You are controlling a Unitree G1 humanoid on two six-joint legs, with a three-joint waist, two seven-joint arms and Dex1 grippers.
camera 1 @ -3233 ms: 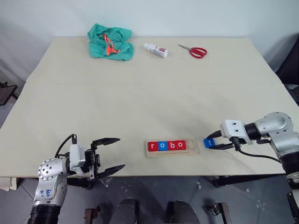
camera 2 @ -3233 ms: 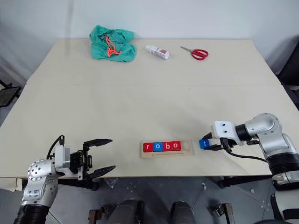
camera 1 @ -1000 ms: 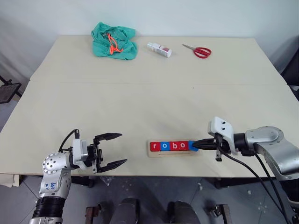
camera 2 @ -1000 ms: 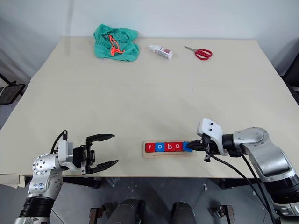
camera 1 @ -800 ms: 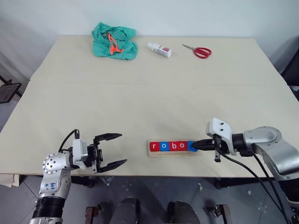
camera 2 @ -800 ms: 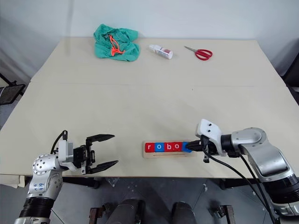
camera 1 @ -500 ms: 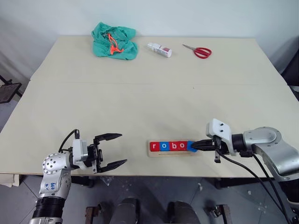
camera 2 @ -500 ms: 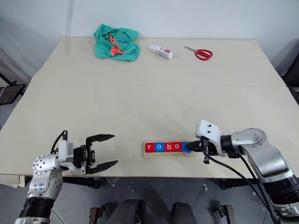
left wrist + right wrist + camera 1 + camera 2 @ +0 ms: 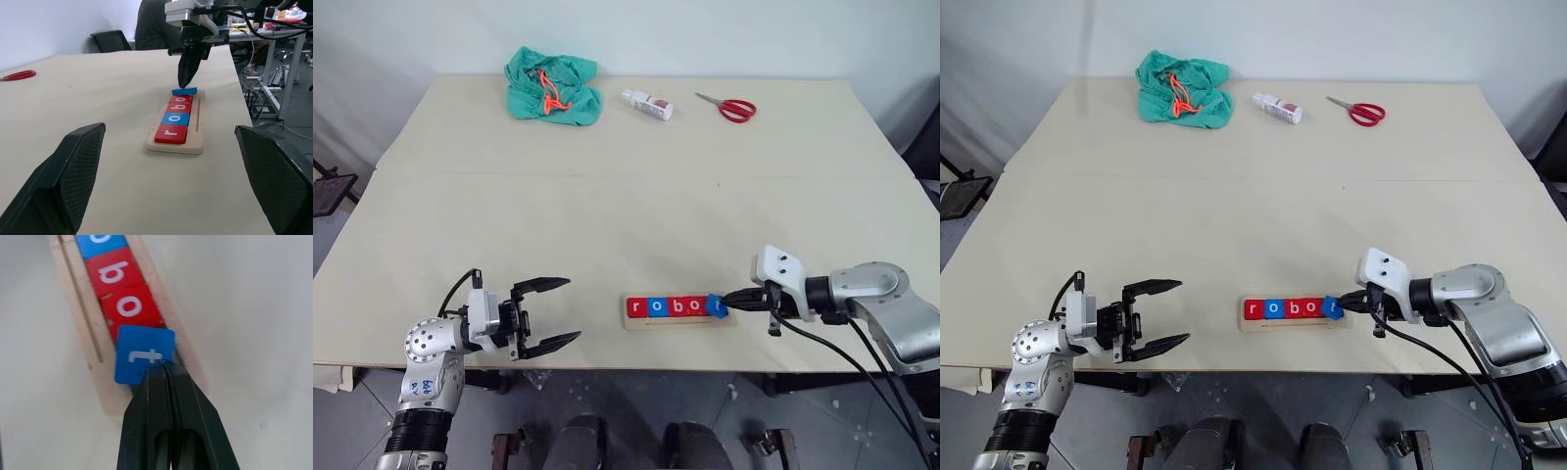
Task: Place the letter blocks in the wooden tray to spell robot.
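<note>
Blue t block (image 9: 144,354) (tilted) under pressed-together right fingers (image 9: 164,377), at tray (image 9: 105,382) end

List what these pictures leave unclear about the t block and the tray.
- Whether the t block lies flat in the tray: the right wrist view has the shut right hand over its near edge; the left wrist view shows it raised above the row.
- The tray end under the t: covered by block and fingers.
- Whether the fingertips touch the block: too small in the head views.
- Bottle label: too small.

Head pair overlooks table (image 9: 607,215); wrist cameras share wooden tray (image 9: 198,120)
</note>
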